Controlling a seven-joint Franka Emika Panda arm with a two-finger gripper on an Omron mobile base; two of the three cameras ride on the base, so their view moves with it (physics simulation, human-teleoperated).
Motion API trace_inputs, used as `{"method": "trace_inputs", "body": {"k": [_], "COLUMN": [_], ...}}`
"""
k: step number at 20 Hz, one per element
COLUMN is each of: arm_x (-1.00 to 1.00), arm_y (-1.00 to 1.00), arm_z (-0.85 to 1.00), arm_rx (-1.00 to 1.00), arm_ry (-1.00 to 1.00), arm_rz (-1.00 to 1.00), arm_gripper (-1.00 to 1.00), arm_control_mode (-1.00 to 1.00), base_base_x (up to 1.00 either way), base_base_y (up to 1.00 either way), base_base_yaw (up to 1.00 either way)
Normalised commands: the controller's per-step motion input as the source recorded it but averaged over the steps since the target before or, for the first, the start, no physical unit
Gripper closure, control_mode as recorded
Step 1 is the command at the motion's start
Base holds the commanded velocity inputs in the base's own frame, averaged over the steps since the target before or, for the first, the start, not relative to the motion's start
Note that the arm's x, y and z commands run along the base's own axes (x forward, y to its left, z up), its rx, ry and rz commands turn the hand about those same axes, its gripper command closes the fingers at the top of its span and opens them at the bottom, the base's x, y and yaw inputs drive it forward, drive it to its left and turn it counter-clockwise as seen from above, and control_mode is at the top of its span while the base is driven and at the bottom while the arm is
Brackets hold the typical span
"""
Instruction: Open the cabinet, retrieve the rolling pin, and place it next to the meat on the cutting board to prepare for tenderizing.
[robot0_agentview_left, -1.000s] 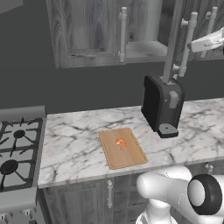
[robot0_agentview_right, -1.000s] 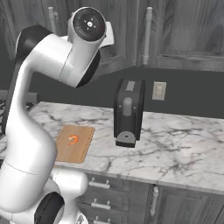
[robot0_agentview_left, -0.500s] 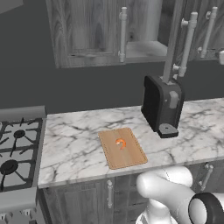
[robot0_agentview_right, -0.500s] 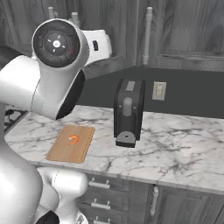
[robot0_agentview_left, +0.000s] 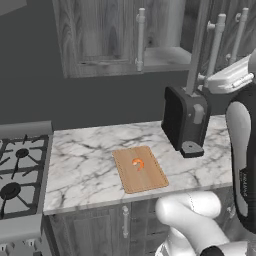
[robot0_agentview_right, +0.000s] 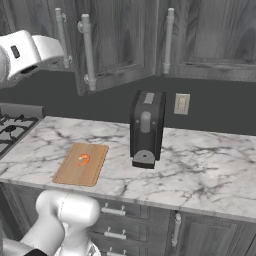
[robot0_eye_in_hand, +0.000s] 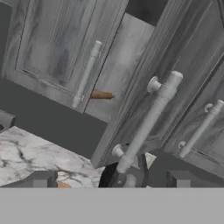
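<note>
hand view shows the rolling pin past the ajar cabinet door; i'd reach around it, gripper spread empty.

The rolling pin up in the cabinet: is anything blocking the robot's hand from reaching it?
Partly. The rolling pin lies on the shelf in the gap behind the half-open cabinet door. That door and its long handle stand right before the gripper, narrowing the way in.

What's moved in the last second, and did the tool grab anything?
The arm swung its upper links aside, out from in front of the right base view. The cabinet door stays ajar, the rolling pin inside. The meat, cutting board and coffee machine are unmoved. Nothing visibly grabbed.
</note>
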Motion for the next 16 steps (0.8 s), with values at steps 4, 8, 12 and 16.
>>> {"method": "trace_inputs", "body": {"k": [4,8,12,16], "arm_x": [0.09,0.26,0.4,0.54], "arm_y": [0.84,0.56,0.33,0.05], "arm_z": [-0.22,-0.3,-0.21,-0.12], "arm_rx": [-0.31,-0.27,-0.2,-0.16], "arm_ry": [0.0,-0.05,-0.1,-0.03], "arm_rz": [-0.12,-0.11,-0.08,-0.13], "arm_gripper": [-1.0,-1.0,-1.0,-1.0], "arm_control_mode": [-1.0,-1.0,-1.0,-1.0], "base_base_x": [0.0,0.0,0.0,0.0], "base_base_y": [0.0,0.0,0.0,0.0], "base_base_yaw": [0.0,0.0,0.0,0.0]}}
